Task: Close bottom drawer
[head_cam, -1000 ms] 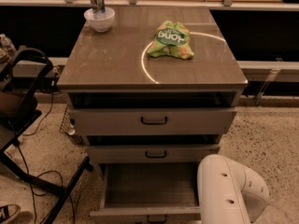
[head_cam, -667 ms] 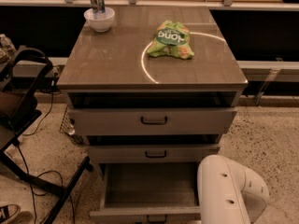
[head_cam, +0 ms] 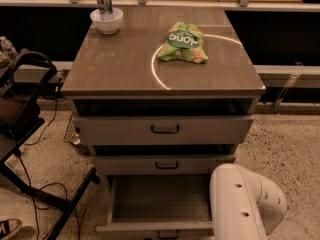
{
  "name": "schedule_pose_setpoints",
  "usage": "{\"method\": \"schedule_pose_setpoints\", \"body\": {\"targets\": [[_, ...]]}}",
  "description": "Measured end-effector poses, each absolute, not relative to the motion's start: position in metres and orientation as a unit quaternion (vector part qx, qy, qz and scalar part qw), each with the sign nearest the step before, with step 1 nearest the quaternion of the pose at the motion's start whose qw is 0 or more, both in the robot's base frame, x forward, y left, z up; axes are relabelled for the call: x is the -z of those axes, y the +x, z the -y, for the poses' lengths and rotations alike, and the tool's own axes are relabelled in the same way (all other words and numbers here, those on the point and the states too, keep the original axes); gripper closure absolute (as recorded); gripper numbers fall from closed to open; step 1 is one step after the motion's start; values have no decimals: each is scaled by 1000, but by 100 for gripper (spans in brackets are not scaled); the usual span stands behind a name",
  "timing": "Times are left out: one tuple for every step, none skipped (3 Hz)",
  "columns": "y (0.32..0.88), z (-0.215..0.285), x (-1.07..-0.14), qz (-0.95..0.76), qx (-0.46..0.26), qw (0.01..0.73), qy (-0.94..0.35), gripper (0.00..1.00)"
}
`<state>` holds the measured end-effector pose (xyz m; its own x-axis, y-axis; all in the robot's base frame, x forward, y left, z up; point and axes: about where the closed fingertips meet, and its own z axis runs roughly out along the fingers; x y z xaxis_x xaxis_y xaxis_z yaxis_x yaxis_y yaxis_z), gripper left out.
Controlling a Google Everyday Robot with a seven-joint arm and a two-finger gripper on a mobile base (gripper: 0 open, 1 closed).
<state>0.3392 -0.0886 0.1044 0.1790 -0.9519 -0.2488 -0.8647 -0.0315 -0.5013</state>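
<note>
So your bottom drawer sits pulled well out at the foot of the cabinet, its front at the lower edge of the view. You only see the white arm over its right side; the gripper's out of frame, so I can't tell its jaws. The glossy cabinet top holds a green chip bag and a white bowl. Speckled floor, cables on the left.

A bulky white, rounded plastic arm segment fills the lower right corner of the view. It is bent like an elbow: one limb runs down past the bottom edge, the other curves off to the right. Small dark holes dot its shell. The two-finger gripper is out of view.
</note>
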Motion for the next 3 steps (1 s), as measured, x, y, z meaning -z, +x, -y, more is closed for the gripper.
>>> {"method": "schedule_pose_setpoints", "body": {"targets": [[407,75,-106,-614,89,329,-712,100],[405,75,-106,-614,89,329,-712,100],[452,58,-113,-591,106,369,-710,100]]}}
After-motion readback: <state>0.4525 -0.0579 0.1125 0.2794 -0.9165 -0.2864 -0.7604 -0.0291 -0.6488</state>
